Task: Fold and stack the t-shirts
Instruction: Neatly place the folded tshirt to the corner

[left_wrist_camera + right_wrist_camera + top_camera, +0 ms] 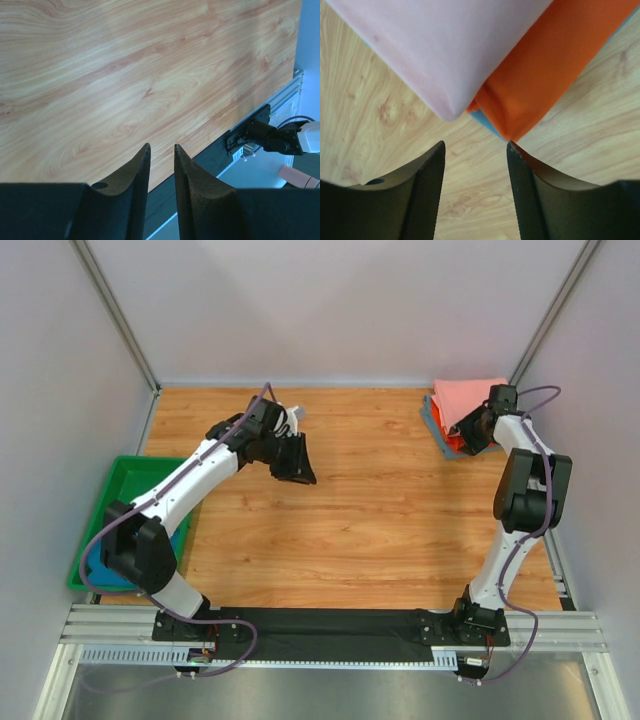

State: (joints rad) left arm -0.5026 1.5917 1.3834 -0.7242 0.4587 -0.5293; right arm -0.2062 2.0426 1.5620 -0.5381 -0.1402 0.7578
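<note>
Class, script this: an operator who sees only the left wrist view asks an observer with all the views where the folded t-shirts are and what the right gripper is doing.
Operator: I see mostly bare table. Where are the folded shirts?
Observer: The salmon-pink t-shirt lies on top of the orange-red t-shirt at the table's far right corner.
Operator: Is the right gripper holding either one?
Observer: No. The right gripper is open and empty, its fingertips just short of the shirts' near corners.
</note>
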